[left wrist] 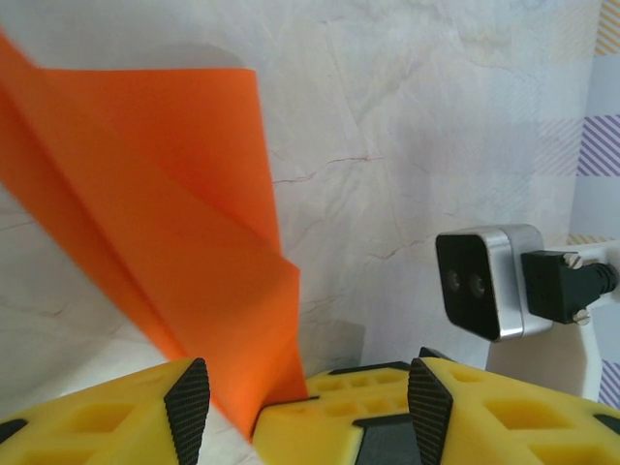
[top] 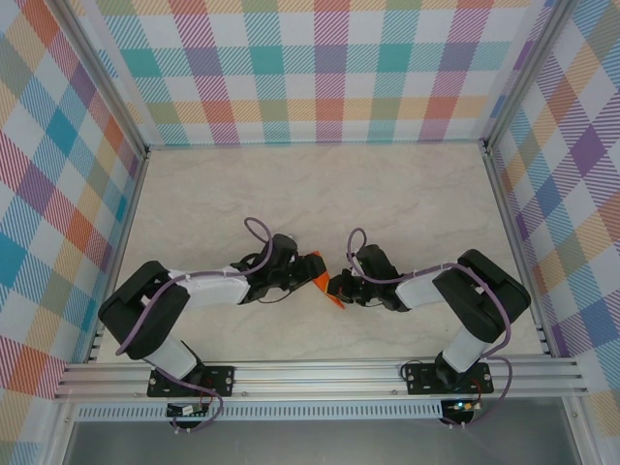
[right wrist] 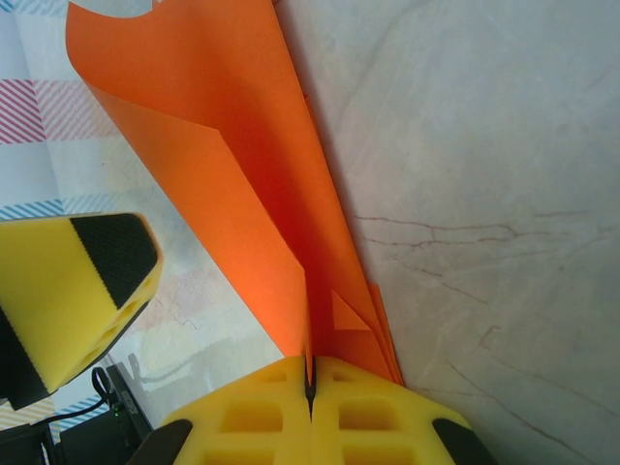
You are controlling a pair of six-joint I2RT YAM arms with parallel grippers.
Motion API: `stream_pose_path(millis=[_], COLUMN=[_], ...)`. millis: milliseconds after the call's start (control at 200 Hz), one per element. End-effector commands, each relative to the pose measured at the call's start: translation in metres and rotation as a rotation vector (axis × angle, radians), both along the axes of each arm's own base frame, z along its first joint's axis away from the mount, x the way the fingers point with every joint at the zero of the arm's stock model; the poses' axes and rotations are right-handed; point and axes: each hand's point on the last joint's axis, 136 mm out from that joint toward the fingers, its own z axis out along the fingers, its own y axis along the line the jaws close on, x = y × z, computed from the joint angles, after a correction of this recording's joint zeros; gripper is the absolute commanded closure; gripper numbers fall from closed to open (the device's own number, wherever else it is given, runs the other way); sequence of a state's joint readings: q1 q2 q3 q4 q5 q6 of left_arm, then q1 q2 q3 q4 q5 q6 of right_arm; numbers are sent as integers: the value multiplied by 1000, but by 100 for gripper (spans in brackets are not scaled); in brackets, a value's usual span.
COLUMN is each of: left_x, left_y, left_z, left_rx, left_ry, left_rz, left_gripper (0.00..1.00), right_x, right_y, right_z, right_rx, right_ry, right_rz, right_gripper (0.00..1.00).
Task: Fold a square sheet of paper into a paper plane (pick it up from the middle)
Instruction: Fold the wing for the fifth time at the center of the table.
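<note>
The orange paper [right wrist: 242, 194] looks matt, smooth and sharply creased. The table [right wrist: 484, 194] is pale, marble-veined and faintly satin. The left claw [left wrist: 308, 412] and right claw [right wrist: 310, 392] are matt yellow plastic with black ribbed pads [left wrist: 189, 407]. The frame rails [top: 320, 373] are brushed metal.

paper plane [top: 325, 284] between left gripper [top: 302, 269], right gripper [top: 342, 286]

Left end effector [left wrist: 308, 412] agape, right one [right wrist: 310, 383] clamped

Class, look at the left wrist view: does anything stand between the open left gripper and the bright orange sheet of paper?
Nothing visible does. The thin, bright orange sheet of paper, partly folded, reaches into the gap between the yellow fingers of the open left gripper. The right gripper is shut on another edge of it.
</note>
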State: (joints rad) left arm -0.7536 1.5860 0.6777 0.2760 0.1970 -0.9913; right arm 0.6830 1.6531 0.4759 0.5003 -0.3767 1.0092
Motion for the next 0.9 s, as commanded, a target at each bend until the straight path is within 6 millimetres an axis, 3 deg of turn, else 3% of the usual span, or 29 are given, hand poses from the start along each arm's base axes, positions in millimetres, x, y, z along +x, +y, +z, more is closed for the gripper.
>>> stream_pose_path(millis=[0, 250, 500, 895], left_x=[12, 18, 19, 18], left_y=[-17, -20, -21, -22], left_z=[14, -8, -16, 4], left_rx=[-68, -15, 5, 0], left_ry=[-41, -20, -13, -59], left_rz=[-30, -35, -43, -79], left_gripper=[41, 42, 43, 41], right_x=[-10, -10, -14, -19], right_y=[-14, -17, -24, -25], right_z=[-17, -13, -9, -23], right_rx=[-55, -60, -102, -104], right_ry=[63, 49, 34, 119], right_rz=[-24, -24, -11, -36], right_gripper=[96, 91, 82, 98])
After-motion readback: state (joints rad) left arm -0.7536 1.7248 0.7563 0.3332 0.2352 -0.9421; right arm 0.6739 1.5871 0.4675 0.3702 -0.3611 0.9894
